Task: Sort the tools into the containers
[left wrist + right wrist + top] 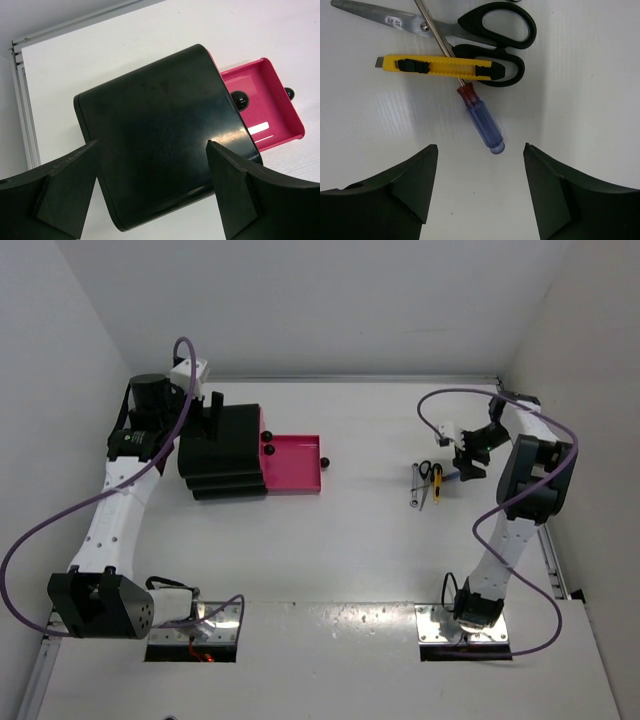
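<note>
Both grippers are spread wide with nothing between the fingers. The left gripper (151,150) hangs over the black unit (160,130) on the 9 o'clock side of the table (370,540). The right gripper (480,150) hovers just at 3 o'clock of the tools and touches none of them.

I count four tools, all in one cluster: one pair of scissors (492,35), one yellow cutter (440,67), one blue-handled screwdriver (482,122) and one silver wrench (417,490). In the right wrist view the cutter lies across the scissors' lower loop. The screwdriver's shaft crosses the scissors and slips under the cutter, with its handle pointing to 5 o'clock.

There is one unit with three stepped tiers. One pink drawer (295,465) is pulled out toward 3 o'clock, and the tools lie well apart from it in that direction. From above I count three knobs (326,462): one on the open drawer's front and two at the unit's face.

The scissors' blade tips are just in view at the 10 o'clock corner of the right wrist view, and the screwdriver's tip runs off the top. The wrench is small from above, but its ends can be made out. The other two drawers show only a sliver of pink. The left wrist view catches just two knobs. From above, the left gripper's black fingers are hard to tell from the black unit.
</note>
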Motion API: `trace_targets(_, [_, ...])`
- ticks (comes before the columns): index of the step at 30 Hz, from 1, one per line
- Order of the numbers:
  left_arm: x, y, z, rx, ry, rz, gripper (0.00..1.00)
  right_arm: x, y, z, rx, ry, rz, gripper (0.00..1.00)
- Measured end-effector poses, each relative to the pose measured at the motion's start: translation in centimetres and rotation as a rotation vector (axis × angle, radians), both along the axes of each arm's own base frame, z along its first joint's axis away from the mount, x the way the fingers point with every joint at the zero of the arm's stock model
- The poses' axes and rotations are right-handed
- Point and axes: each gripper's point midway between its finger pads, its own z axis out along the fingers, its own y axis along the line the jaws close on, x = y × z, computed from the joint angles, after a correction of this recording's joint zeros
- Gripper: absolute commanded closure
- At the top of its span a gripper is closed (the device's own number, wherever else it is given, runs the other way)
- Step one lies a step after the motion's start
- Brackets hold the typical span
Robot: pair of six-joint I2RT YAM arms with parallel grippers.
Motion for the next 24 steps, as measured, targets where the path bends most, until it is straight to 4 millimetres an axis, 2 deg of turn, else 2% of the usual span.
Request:
trace_targets(7, [0.1,0.0,-0.2,-0.007,0.005,0.002,0.08,-0.4,0.7,-2.6,-0.026,0.063,0.042,0.34])
trace_targets(12, [0.4,-0.1,-0.7,-0.014,0.019,0.006,0.08,-0.2,1.0,-3.6,-0.046,0.067,0.062,0.35])
trace_targets(15, [0.5,-0.1,-0.9,-0.015,0.027,0.007,0.08,0.2,0.8,-4.0,-0.061,0.055,0.070,0.46])
trace_targets(16, [0.5,-0.1,-1.0,-0.015,0.028,0.008,0.08,0.4,0.8,-4.2,-0.070,0.051,0.075,0.56])
trace_targets(18, [0.6,-0.1,-1.1,-0.015,0.031,0.009,0.08,0.5,0.6,-4.5,-0.085,0.042,0.079,0.68])
trace_targets(19, [0.6,0.0,-1.2,-0.015,0.032,0.009,0.08,0.5,0.5,-4.7,-0.090,0.041,0.081,0.77])
trace_targets(24, [0.7,-0.1,-1.3,-0.017,0.033,0.010,0.08,0.1,0.6,-4.7,-0.110,0.031,0.090,0.93])
